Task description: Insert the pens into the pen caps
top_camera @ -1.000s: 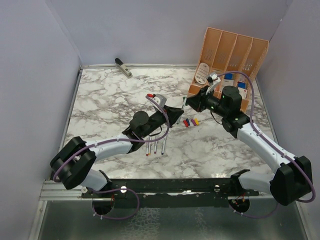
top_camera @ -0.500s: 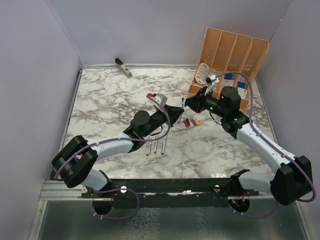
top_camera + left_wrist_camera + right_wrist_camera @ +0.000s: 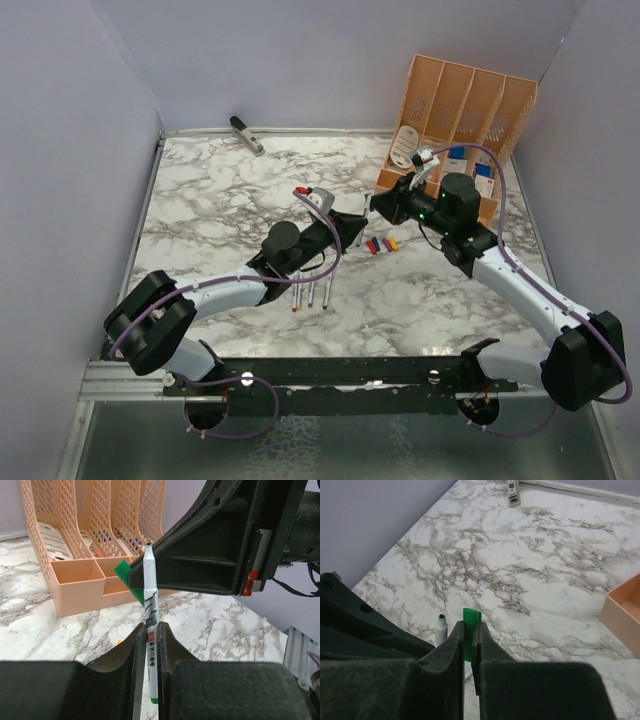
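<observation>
Left wrist cam: we're clamping a pen (image 3: 150, 587) in left pincer (image 3: 149, 630); right pincer (image 3: 468, 628) is pinching the green cap (image 3: 470, 616), pen tip sitting just beside it.

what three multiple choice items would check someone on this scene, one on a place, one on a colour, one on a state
1. Where on the table does the orange organiser stand?
A. near left corner
B. far right corner
C. dead centre

2. What colour is the cap in the right gripper?
A. red
B. yellow
C. green

3. How is the pen in the left gripper?
A. fully capped
B. clamped, with its bare tip beside the cap, not in it
C. lying loose on the marble

Answers:
1 B, since the top view shows it at the back right, against the walls.
2 C, since both wrist views show a green piece between the right fingers.
3 B, since the right wrist view shows the tip uncovered next to the cap.
</observation>
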Available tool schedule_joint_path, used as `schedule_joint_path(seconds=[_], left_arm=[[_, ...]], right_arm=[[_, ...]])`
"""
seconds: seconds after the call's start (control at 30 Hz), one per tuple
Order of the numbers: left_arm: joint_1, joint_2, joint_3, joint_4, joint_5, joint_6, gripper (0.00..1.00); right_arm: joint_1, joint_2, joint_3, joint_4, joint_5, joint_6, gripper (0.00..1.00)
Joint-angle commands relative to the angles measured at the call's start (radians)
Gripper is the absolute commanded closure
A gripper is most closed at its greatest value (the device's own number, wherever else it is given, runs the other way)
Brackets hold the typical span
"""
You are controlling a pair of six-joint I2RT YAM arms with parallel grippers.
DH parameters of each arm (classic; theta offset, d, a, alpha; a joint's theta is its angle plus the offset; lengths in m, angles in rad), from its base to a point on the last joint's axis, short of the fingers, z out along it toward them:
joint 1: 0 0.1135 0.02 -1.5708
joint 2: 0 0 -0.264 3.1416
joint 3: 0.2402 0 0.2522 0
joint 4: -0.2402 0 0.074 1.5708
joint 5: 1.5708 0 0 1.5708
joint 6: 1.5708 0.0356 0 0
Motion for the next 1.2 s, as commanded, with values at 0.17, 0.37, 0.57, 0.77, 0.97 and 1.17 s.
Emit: schedule_joint_path(seconds=[0.17, 0.37, 0.57, 0.77, 0.97, 1.17], left_arm=[[0.005, -0.180, -0.158, 0.117, 0.022, 0.027, 1.00], [0.005, -0.232, -0.220, 0.223, 0.062, -0.017, 1.00], [0.005, -0.204, -0.264, 0.383, 0.108, -0.085, 1.00], [0.005, -0.176, -0.282, 0.501, 0.157, -0.141, 1.00], [0.004, -0.181, -0.252, 0.464, 0.209, -0.145, 1.00], [0.003, -0.185, -0.235, 0.426, 0.251, -0.125, 1.00]], right_arm=[[0.006, -0.038, -0.018, 0.123, 0.204, 0.009, 0.99], [0.006, -0.118, -0.130, 0.427, 0.065, 0.065, 0.99], [0.006, -0.163, -0.206, 0.678, -0.075, 0.131, 0.99], [0.006, -0.162, -0.232, 0.893, -0.185, 0.271, 0.99], [0.006, -0.132, -0.229, 0.991, -0.250, 0.368, 0.99], [0.006, -0.116, -0.233, 1.022, -0.284, 0.421, 0.99]])
